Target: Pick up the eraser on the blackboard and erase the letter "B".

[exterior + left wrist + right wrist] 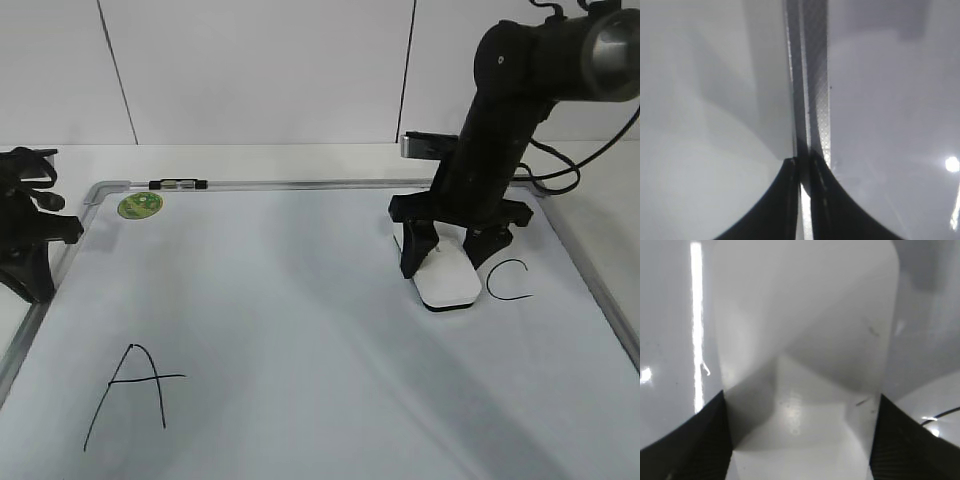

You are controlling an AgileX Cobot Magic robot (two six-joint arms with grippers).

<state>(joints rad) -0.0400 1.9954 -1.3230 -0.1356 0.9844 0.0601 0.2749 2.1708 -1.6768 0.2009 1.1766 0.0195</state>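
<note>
The white eraser (447, 280) lies flat on the blackboard (300, 310), just left of the black "C" (508, 280). My right gripper (450, 255) comes down over it, one black finger against each long side. In the right wrist view the eraser (800, 365) fills the span between the fingers (705, 440), so the right gripper (800, 440) is shut on it. The letter "B" is hidden or out of view. My left gripper (35, 250) rests shut and empty at the board's left edge; the left wrist view shows this gripper (802, 167) over the grey frame (812, 75).
A large black "A" (135, 390) is drawn at the board's front left. A round green sticker (140, 206) and a small marker (178, 184) sit at the back left edge. A stroke of the "C" (940, 416) shows in the right wrist view.
</note>
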